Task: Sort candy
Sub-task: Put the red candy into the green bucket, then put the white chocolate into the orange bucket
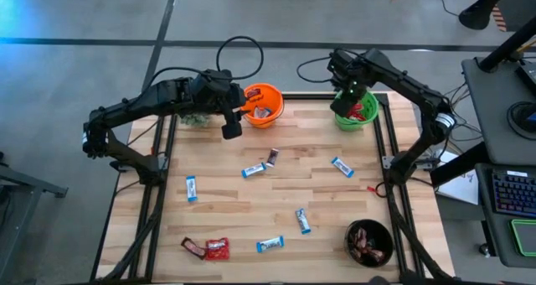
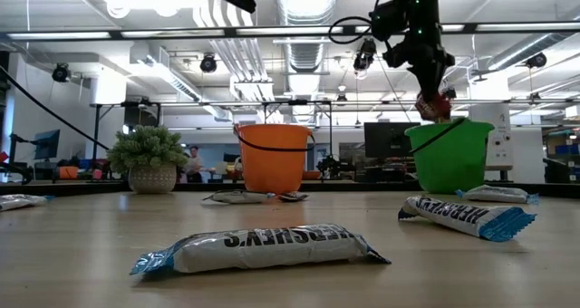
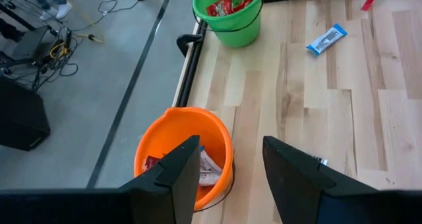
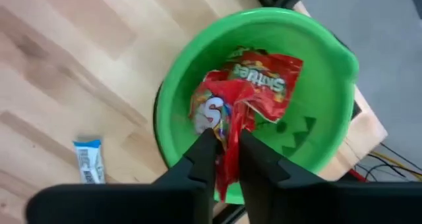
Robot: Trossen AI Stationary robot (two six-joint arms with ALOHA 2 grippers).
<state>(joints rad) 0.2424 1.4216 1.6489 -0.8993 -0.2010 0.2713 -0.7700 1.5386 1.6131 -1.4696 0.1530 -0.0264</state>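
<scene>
High view: the right gripper (image 1: 350, 98) hangs over the green bucket (image 1: 368, 117), pinching a red packet (image 4: 227, 128) between narrowly parted fingers; other red packets already lie inside. The left gripper (image 1: 232, 124) waits beside the orange bucket (image 1: 265, 94), fingers spread and empty. The orange bucket and the dark bucket (image 1: 369, 228) each hold some candy. Judged partly done: several blue-and-white bars (image 1: 254, 170), a red packet (image 1: 218, 249) and a brown bar (image 1: 193, 246) remain on the table (image 1: 234, 209).
</scene>
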